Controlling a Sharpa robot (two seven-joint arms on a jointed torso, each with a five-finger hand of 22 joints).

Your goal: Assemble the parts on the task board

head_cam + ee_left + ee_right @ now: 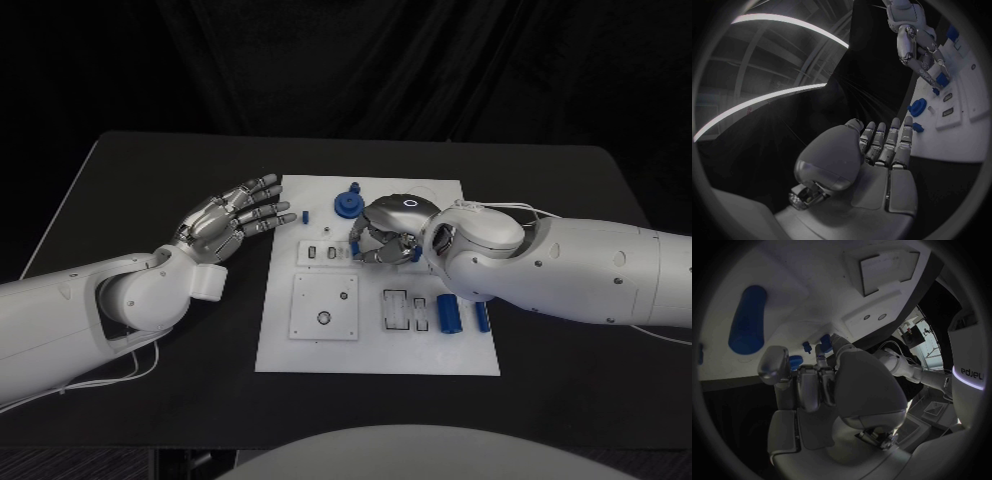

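Note:
The white task board [378,345] lies in the middle of the black table. My right hand [382,232] hovers low over the board's far middle, fingers curled down around a small blue part [414,254], which sits at the fingertips [942,80]. My left hand [231,218] is held above the table left of the board, fingers spread, holding nothing. A round blue part [348,204] stands at the board's far edge. Close by it lies a tiny blue piece [307,214]. Two blue cylinders [449,313] lie on the board's near right; one of them [747,320] also appears in the right wrist view.
A raised white square plate [325,306] and narrow slots [405,310] occupy the board's near half. Bare black table [144,170] stretches left and right of the board. A dark curtain hangs behind the table's far edge.

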